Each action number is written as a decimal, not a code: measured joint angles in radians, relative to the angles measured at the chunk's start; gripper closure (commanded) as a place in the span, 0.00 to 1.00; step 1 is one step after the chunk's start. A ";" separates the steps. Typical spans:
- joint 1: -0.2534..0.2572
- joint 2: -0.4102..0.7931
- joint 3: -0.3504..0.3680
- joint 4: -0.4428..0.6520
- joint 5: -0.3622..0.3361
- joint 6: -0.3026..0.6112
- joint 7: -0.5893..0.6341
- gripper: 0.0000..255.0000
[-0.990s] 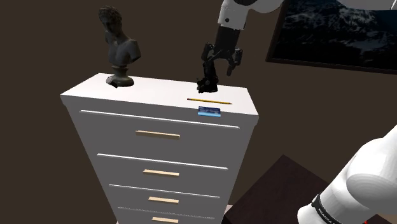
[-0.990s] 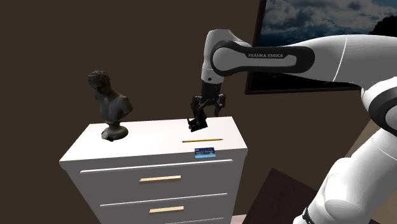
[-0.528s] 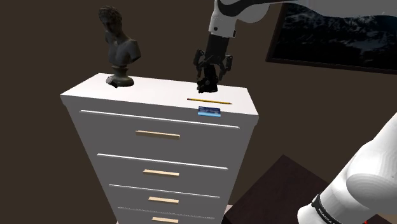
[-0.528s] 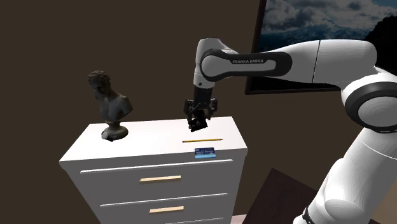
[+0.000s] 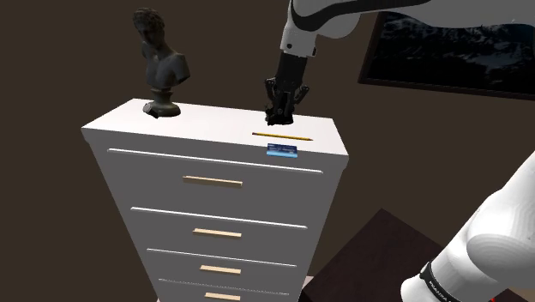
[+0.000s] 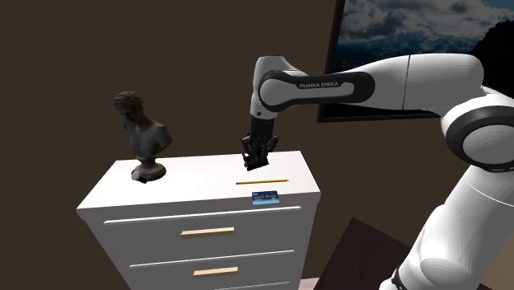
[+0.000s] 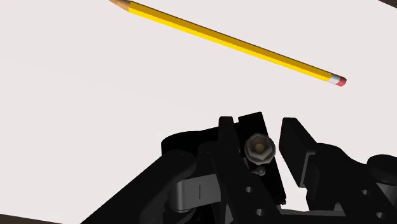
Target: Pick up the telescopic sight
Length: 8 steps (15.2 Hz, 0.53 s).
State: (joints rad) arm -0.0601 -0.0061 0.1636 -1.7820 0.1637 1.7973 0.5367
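The hand (image 7: 257, 124) is down at the white top of the chest of drawers (image 5: 214, 124). Its two black fingers (image 7: 296, 143) are parted a little and straddle the telescopic sight (image 7: 259, 149), a small black piece with a round knob facing the wrist camera. One finger lies right against the sight's side. A thin sliver of white top shows between the sight and the other finger, so the hand is released around the sight rather than clenched on it. The sight sits on the chest top, directly between the fingertips. In the second exterior view the white forearm comes in level from the side. The wrist bends sharply down, so the hand (image 6: 253, 158) points almost straight down, leaning only slightly. In the shoulder view the hand (image 5: 279, 110) hangs the same way under the wrist (black on black there, so the sight is hard to tell from the fingers). A yellow pencil (image 7: 232, 43) lies near the fingertips, on the side toward the drawer fronts and clear of them. Beyond it, further from the hand, a small blue card (image 5: 282, 150) rests at the top's front edge. A dark bust (image 5: 160, 64) stands well apart from the hand at the other end of the top.
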 measured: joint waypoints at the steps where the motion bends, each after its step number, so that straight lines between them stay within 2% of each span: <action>1: 0.000 0.000 0.000 0.000 0.000 0.000 0.000 1.00; 8: 0.001 0.001 0.001 0.012 0.000 -0.014 0.003 1.00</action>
State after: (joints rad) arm -0.0596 -0.0056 0.1643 -1.7698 0.1636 1.7837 0.5394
